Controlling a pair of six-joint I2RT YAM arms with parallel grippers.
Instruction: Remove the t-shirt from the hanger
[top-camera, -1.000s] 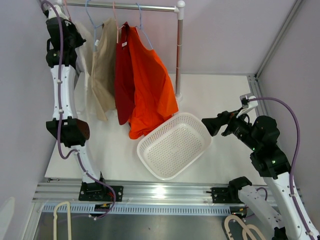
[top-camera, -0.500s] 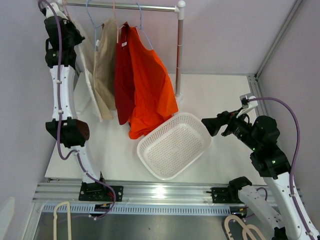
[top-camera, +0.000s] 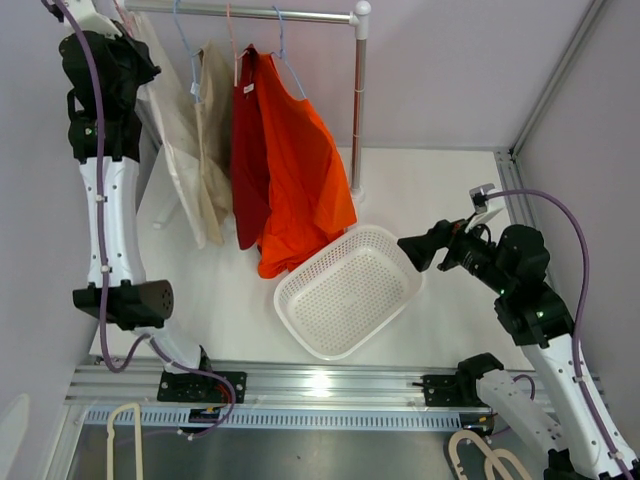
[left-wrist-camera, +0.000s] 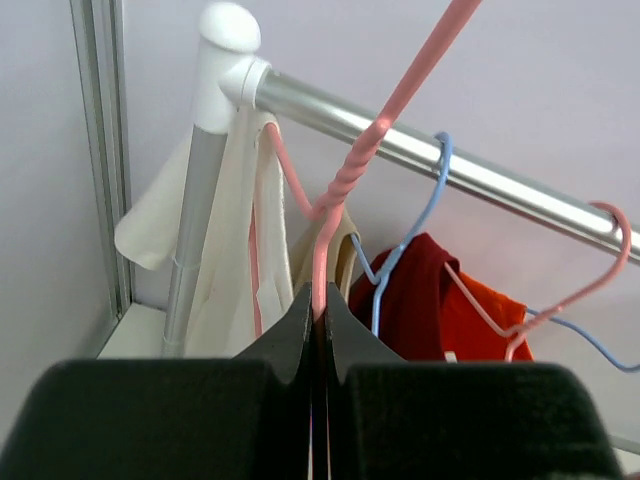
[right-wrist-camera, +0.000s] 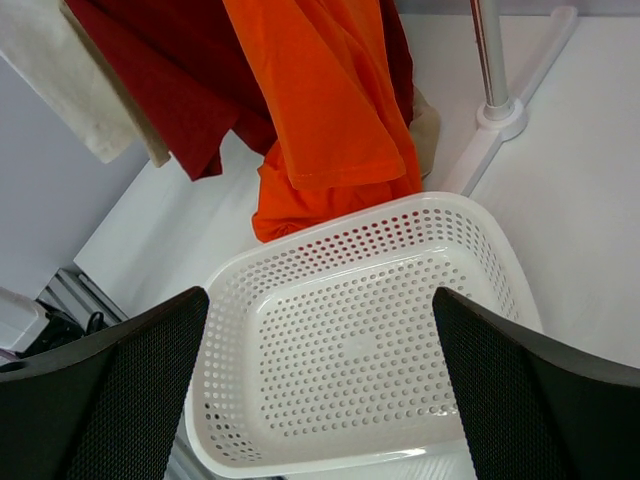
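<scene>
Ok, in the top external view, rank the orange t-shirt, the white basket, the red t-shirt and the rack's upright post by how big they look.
Largest, tied: orange t-shirt and white basket, too alike to rank.
Next: red t-shirt, partly hidden behind the orange one.
Smallest: upright post.

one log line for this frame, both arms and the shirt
left tool shut on pink hanger | white t-shirt on that hanger | right tool open, facing basket
</scene>
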